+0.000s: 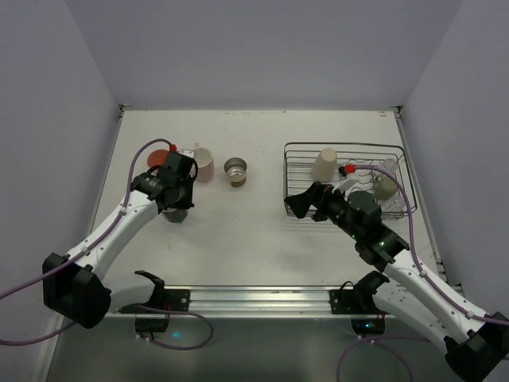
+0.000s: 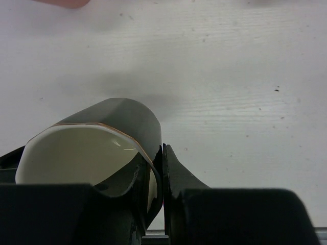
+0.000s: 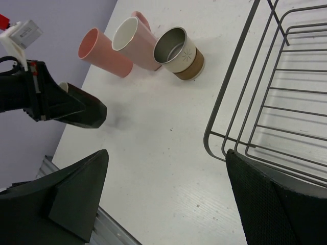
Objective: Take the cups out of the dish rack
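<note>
1. The dark wire dish rack sits on the right of the white surface. Your right arm is much the nearer one.
2. The right pincer hangs wide open and empty at the rack's near-left corner, pointing left. The cups inside lie behind it, farther back and to the right.
3. The tall beige cup stands on end in the rack's left part, long axis vertical, and is closest to that pincer.
4. The left pincer is clamped on the wall of a dark grey cup with a cream inside, over the surface's left side.
5. Only the top view shows the rack's contents. The right wrist view catches one rack corner. The left wrist view alone shows the pinch.
</note>
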